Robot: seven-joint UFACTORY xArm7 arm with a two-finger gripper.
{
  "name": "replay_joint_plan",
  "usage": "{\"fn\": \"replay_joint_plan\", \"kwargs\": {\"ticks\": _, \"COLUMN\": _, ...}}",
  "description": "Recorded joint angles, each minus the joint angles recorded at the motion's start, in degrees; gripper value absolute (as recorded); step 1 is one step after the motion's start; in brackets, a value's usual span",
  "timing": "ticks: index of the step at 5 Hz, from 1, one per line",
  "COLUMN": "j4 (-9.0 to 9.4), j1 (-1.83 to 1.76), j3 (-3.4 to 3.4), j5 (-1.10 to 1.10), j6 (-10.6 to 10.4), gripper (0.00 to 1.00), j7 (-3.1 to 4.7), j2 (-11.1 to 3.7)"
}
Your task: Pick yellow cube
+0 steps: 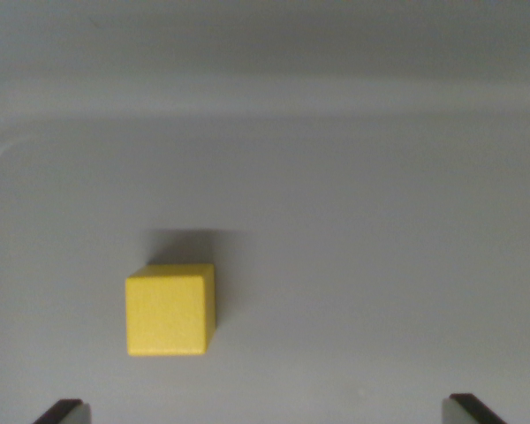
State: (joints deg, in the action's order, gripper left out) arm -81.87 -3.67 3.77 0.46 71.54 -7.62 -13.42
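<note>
A yellow cube (170, 311) rests on a pale grey surface, left of centre in the wrist view. My gripper (267, 412) is above it, with only the two dark fingertips (62, 412) showing at the bottom corners of the frame. The jaws stand wide apart with nothing between them. The cube lies just ahead of the fingertips, nearer the wrist view's left finger than the right one.
The grey surface (353, 265) curves up into a low wall (265, 97) across the top of the view, like the inside of a bin or tray.
</note>
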Motion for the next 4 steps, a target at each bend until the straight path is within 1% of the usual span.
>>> {"fn": "replay_joint_plan", "kwargs": {"ticks": 1, "j4": 1.23, "j1": -0.45, "j3": 0.28, "j5": -0.29, "j6": -2.63, "gripper": 0.0, "j7": -0.74, "j2": -1.63}}
{"fn": "replay_joint_plan", "kwargs": {"ticks": 2, "j4": 1.23, "j1": -0.45, "j3": 0.28, "j5": -0.29, "j6": -2.63, "gripper": 0.0, "j7": -0.74, "j2": -1.63}}
{"fn": "replay_joint_plan", "kwargs": {"ticks": 3, "j4": 2.51, "j1": -0.92, "j3": 0.57, "j5": -0.58, "j6": -5.34, "gripper": 0.0, "j7": -1.51, "j2": -3.32}}
{"fn": "replay_joint_plan", "kwargs": {"ticks": 4, "j4": 2.51, "j1": -0.92, "j3": 0.57, "j5": -0.58, "j6": -5.34, "gripper": 0.0, "j7": -1.51, "j2": -3.32}}
